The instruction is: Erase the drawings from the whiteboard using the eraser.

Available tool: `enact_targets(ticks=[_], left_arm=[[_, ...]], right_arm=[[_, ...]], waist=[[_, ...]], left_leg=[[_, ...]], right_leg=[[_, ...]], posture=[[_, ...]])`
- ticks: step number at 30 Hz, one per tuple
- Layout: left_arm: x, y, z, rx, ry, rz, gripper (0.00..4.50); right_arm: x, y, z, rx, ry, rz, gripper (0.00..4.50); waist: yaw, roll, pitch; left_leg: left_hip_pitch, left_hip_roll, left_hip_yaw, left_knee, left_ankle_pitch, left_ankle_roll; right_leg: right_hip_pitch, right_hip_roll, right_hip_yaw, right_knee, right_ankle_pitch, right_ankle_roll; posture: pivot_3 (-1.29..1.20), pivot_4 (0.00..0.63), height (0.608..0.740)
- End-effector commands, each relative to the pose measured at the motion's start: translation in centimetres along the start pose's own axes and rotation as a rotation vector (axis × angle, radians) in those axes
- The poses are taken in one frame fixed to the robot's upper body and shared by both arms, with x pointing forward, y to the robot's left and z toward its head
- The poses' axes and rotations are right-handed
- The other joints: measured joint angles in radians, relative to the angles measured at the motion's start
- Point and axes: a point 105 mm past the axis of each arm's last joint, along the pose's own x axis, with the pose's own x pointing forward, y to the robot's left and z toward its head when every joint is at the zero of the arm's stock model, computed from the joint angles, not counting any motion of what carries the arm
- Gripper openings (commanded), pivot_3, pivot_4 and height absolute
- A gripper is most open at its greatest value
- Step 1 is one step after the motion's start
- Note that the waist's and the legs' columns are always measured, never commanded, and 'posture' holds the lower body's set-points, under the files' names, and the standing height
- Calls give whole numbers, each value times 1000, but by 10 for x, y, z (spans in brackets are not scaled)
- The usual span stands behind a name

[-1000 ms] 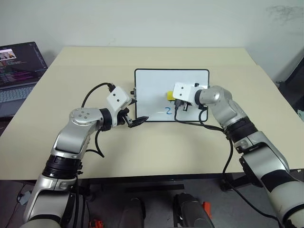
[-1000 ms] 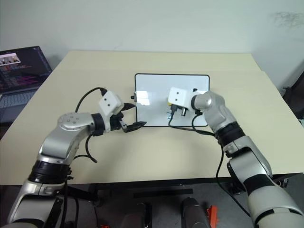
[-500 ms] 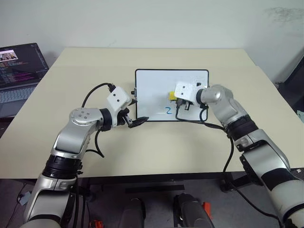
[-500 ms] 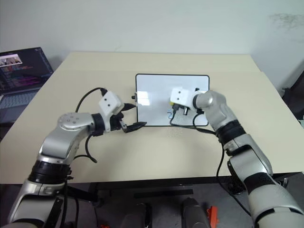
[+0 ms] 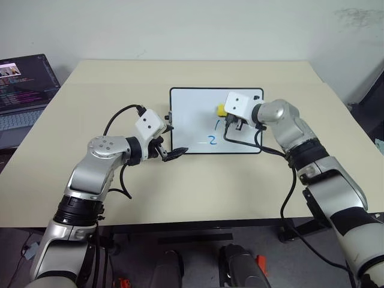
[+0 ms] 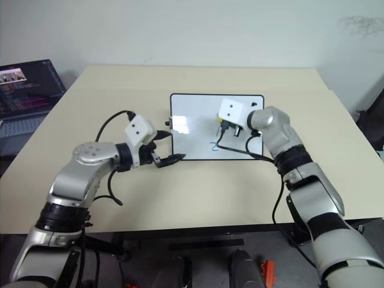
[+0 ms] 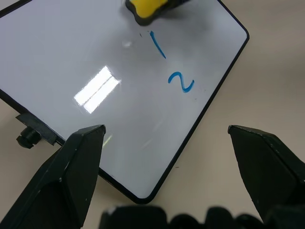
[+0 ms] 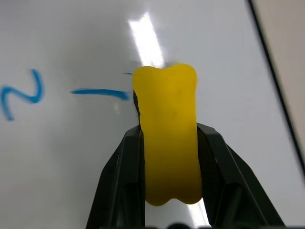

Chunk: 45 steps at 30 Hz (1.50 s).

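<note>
Right wrist view: right gripper (image 8: 167,143) clamps the eraser (image 8: 167,136) on the whiteboard (image 5: 192,114) beside the drawings (image 5: 211,139). Left gripper (image 5: 170,151), fingers spread apart, hovers near the board's corner.

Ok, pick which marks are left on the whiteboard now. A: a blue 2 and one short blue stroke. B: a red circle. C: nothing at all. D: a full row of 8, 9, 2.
A: the left wrist view shows a blue 2 and a short blue stroke on the whiteboard, beside the yellow eraser.

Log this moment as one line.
right gripper: shut on eraser, on whiteboard | drawings remaining: 2, stroke | left gripper: open, near board corner
</note>
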Motion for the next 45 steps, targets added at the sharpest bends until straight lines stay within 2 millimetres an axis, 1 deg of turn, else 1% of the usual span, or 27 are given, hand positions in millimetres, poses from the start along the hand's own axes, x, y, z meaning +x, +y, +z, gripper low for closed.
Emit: enact_targets(ticks=[1, 4, 8, 12, 16, 22, 25, 27, 30, 32, 36, 41, 42, 45], left_arm=[[-2, 2, 17, 38, -46, 10, 4500], [-2, 2, 17, 37, -48, 9, 4500], [-1, 2, 17, 38, -49, 9, 4500], [-1, 2, 18, 39, -52, 10, 4500], [-1, 2, 18, 39, -53, 11, 4500], [-1, 3, 19, 38, -56, 13, 4500], [-1, 3, 19, 37, -57, 12, 4500], [0, 3, 19, 38, -57, 11, 4500], [-1, 2, 19, 38, -56, 9, 4500], [-1, 2, 19, 38, -56, 9, 4500], [-1, 2, 19, 38, -56, 8, 4500], [-1, 2, 18, 38, -55, 8, 4500], [-1, 2, 18, 38, -56, 7, 4500], [0, 1, 19, 39, -58, 5, 4500]], right_arm=[[1, 26, -2, -15, 10, 101, 1102], [0, 30, -5, -14, 20, 103, 1102], [-1, 22, -6, -11, 31, 75, 1102], [-2, 8, -6, -10, 38, 17, 1102], [-5, -16, -7, -1, 50, -73, 1102], [-8, -34, -11, -7, 69, -146, 1102], [-6, -30, -8, -5, 56, -129, 1102], [-3, -22, -6, -3, 44, -93, 1102], [4, 1, 2, -7, 12, -6, 1102], [5, 8, 5, -9, 4, 17, 1102], [3, 23, 0, -21, 17, 84, 1102], [-1, 23, -9, -16, 42, 82, 1102], [-1, 20, -11, -14, 50, 67, 1102], [-4, 1, -15, -1, 72, -24, 1102]], waist=[[0, 0, 0], [0, 0, 0], [1, 0, 0], [1, 0, 0], [0, 0, 0], [0, 0, 0], [0, 0, 0], [0, 0, 0], [0, 0, 0], [-2, 0, 0], [-1, 0, 0], [0, 0, 0], [0, 0, 0], [1, 0, 0]], left_leg=[[0, 0, 0, 0, 0, 0], [0, 0, 0, 0, 0, 0], [0, 0, 0, 0, 0, 0], [0, 0, 0, 1, 0, 0], [0, 0, 0, 1, 0, 0], [0, 0, 0, 1, 0, 0], [0, 0, 0, 1, 0, 0], [0, 0, 0, 0, 0, 0], [0, 0, 0, 0, 0, 0], [0, 0, 0, 0, 0, 0], [0, 0, 0, 0, 0, 0], [0, 0, 0, 0, 0, 0], [0, 0, 0, 0, 0, 0], [0, 0, 0, 0, 0, 0]], right_leg=[[0, 0, 0, 0, 0, 0], [0, 0, 0, 0, 0, 0], [0, 0, 0, 0, 0, 0], [0, 0, 0, 0, 0, 0], [0, 0, 0, 0, 0, 0], [0, 0, 0, -1, 0, 0], [0, 0, 0, -1, 0, 0], [0, 0, 0, -1, 0, 0], [0, 0, 0, -1, 0, 0], [0, 0, 0, -1, 0, 0], [0, 0, 0, -1, 0, 0], [0, 0, 0, -1, 0, 0], [0, 0, 0, -1, 0, 0], [0, 0, 0, -1, 0, 0]], posture=[[0, 150, 740], [0, 150, 740], [0, 150, 740], [0, 150, 740], [0, 150, 740], [0, 150, 740], [0, 150, 740], [0, 150, 740], [0, 150, 740], [0, 150, 740], [0, 150, 740], [0, 150, 740], [0, 150, 740], [0, 150, 740]])
